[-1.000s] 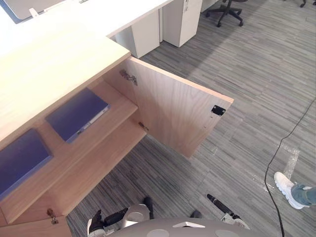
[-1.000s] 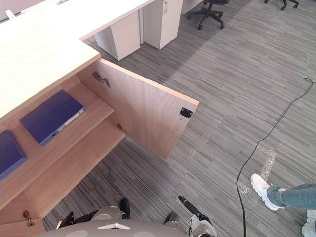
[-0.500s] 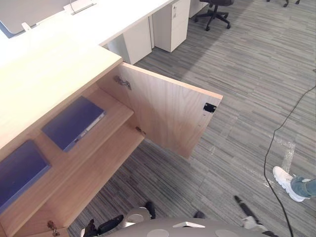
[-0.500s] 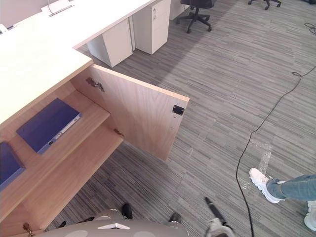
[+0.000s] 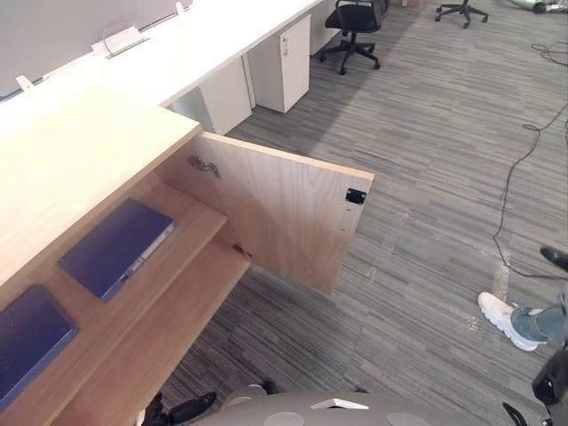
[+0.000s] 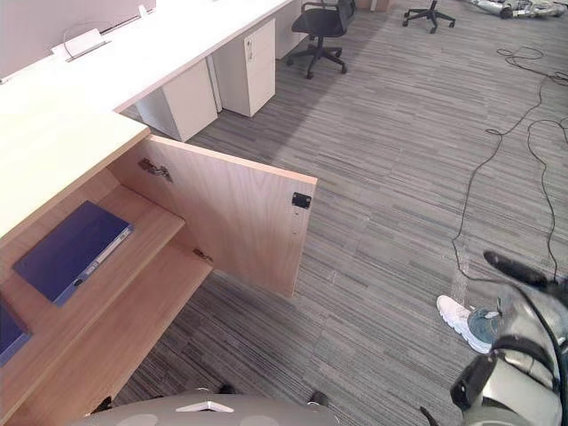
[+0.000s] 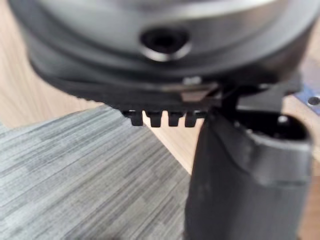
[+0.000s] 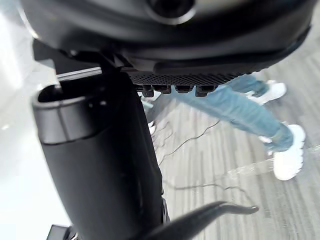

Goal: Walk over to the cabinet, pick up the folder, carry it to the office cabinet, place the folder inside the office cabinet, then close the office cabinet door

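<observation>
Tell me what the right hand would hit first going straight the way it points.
Probably the person's blue-jeaned leg, seen past the dark right hand; depth is unclear.

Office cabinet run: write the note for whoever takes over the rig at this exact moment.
Left hand: open, empty, low in front of the office cabinet.
Right hand: open, empty, raised out to the right, apart from the door.
Things: one blue folder lies flat on the upper shelf. A second folder lies further left on it. The door stands wide open.
Done: a folder is inside.
Left: swing the door shut.
Watch: a person's shoe is on the carpet to the right.
</observation>
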{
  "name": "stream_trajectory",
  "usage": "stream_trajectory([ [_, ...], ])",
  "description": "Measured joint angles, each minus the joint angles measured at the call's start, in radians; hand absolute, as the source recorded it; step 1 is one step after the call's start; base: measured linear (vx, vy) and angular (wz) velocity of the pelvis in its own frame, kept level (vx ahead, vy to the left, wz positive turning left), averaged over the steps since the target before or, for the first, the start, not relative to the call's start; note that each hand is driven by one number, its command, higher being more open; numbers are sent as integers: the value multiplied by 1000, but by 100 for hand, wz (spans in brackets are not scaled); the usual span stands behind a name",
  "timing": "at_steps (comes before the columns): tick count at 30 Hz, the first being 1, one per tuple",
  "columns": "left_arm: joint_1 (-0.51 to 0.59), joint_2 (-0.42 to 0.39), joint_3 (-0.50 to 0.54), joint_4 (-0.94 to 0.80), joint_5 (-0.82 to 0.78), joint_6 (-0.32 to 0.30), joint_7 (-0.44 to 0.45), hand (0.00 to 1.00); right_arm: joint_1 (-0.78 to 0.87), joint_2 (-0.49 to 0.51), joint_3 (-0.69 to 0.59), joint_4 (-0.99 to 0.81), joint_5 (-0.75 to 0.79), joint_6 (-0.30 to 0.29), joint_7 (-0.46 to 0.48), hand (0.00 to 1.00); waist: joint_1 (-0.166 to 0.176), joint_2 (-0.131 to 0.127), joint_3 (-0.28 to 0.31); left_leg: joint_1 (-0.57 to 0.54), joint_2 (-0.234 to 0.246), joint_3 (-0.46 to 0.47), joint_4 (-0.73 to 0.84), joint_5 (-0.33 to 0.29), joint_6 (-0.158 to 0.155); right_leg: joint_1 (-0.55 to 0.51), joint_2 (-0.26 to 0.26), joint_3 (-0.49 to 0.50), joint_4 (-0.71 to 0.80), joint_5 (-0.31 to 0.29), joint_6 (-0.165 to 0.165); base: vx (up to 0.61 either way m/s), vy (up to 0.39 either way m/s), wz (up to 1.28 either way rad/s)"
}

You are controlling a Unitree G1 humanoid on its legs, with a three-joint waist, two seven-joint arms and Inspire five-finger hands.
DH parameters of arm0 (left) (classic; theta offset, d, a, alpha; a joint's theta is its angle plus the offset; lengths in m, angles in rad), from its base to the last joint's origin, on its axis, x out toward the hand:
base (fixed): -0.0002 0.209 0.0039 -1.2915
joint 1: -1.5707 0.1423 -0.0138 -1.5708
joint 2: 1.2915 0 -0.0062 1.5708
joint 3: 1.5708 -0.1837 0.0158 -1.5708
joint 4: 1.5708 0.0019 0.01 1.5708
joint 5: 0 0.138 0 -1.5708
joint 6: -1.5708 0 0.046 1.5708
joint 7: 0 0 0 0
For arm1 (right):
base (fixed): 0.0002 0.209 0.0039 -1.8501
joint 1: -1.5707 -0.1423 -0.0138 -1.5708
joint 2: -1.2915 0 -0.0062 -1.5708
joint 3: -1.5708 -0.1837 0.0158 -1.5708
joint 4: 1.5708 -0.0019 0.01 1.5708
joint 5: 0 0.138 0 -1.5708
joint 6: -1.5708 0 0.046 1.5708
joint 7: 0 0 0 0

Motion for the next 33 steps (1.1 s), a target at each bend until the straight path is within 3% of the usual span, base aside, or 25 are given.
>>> stream_trajectory([
  [7, 8, 1, -44, 0, -5, -1, 0, 100, -142, -65, 184, -19, -51, 0, -4, 100, 59, 13, -8, -59, 4, -37, 72, -24, 6, -8, 0, -29, 0, 4, 1, -27, 30, 12],
  [13, 10, -20, -51, 17, -8, -1, 0, 100, -273, -46, 345, -48, -74, 1, -17, 100, 94, 19, -6, -73, 4, -52, 84, -23, 6, -10, 1, -34, -7, 15, -4, -33, 22, 2],
  [19, 11, -44, -50, 1, -41, -4, -1, 100, -461, 91, 494, -159, -78, 14, -14, 100, 145, 27, -7, -69, 6, -56, 68, -11, 12, -10, 0, -45, -14, 21, -4, -59, 35, 3],
  [22, 14, -47, -50, -5, -42, -10, -1, 100, -537, 176, 556, -179, -118, 14, 2, 100, 177, 12, 4, -68, 7, -60, 49, 4, 9, -13, 2, -55, -14, 22, -6, -38, 13, 7],
  [31, 13, -77, -50, -16, -78, -12, 1, 100, -572, 475, 758, -156, -116, 13, 98, 100, 223, 7, 7, -54, 10, -56, 11, 27, 2, -14, 5, -59, -15, 23, -8, 0, 1, 0],
  [33, 13, -81, -50, -23, -79, -12, 2, 100, -586, 482, 817, -156, -114, 8, 125, 100, 231, 6, 6, -42, 12, -50, -1, 32, 0, -11, 6, -59, -15, 21, -11, -5, 1, -8],
])
